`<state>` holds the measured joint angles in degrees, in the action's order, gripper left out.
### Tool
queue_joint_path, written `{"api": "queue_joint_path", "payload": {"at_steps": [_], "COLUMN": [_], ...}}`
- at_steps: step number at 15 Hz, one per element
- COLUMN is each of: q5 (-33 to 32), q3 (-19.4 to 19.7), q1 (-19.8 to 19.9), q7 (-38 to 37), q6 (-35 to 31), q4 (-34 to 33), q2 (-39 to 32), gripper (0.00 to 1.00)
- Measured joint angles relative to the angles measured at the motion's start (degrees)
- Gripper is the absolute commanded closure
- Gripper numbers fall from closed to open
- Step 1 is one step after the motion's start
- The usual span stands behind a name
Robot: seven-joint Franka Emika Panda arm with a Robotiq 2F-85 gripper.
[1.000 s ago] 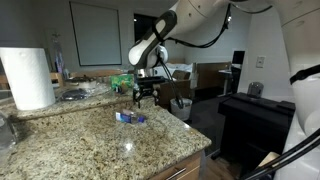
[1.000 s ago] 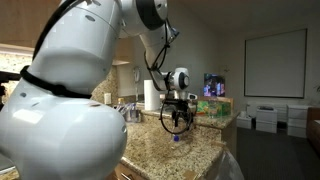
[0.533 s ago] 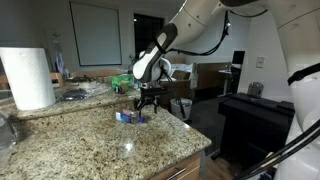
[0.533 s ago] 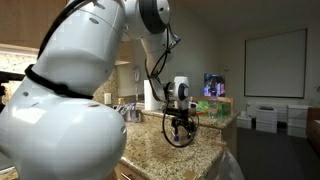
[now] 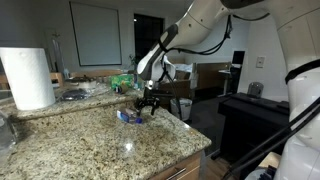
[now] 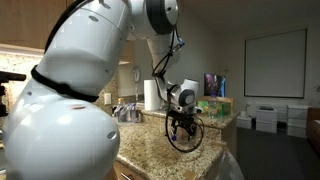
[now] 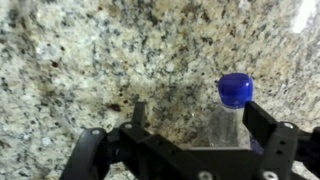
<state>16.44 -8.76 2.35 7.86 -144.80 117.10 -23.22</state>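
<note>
Now the tool [image 5: 147, 106] is low over the counter [image 5: 80, 145]; a second ago it hung clearly higher, and in both exterior views it has dropped step by step toward the granite; its jaws are spread as wide as they were a second ago, released, nothing held between them.

Right beneath it lies the small clear bottle [image 7: 226, 125] with a blue cap [image 7: 235, 90]; in the wrist view the bottle sits on its side inside the span of the jaws, nearer one finger [image 7: 278, 140] than the other, cap pointing away from the tool's body; no finger touches it that I can make out. In an exterior view the bottle [image 5: 128, 117] shows as a blue-and-clear shape just beside and below the fingertips, in the same spot on the counter as a second ago; so the arm has moved, the bottle has not.

What that descent amounts to: the bottle has gone from lying under a hovering tool to lying between open jaws, ungripped, off-centre.

Farther off, well behind the tool, a paper towel roll [image 5: 28, 78] stands upright at the counter's far end; some green items [image 5: 122, 80] sit beyond the tool, near the back edge; in neither exterior view does the tool [image 6: 181, 128] hide the bottle from sight.
</note>
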Motion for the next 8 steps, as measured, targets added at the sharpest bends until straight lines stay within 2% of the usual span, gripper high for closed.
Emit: {"api": "queue_joint_path", "payload": {"at_steps": [4,8], "q5": [4.75,5.17], "q3": [-3.01,-3.70], "q1": [2.04,1.69], "q7": [7.92,9.59], "q6": [0.85,1.14], "q4": [-0.79,0.06], "q2": [0.10,0.47], "gripper": [0.00,0.00]}}
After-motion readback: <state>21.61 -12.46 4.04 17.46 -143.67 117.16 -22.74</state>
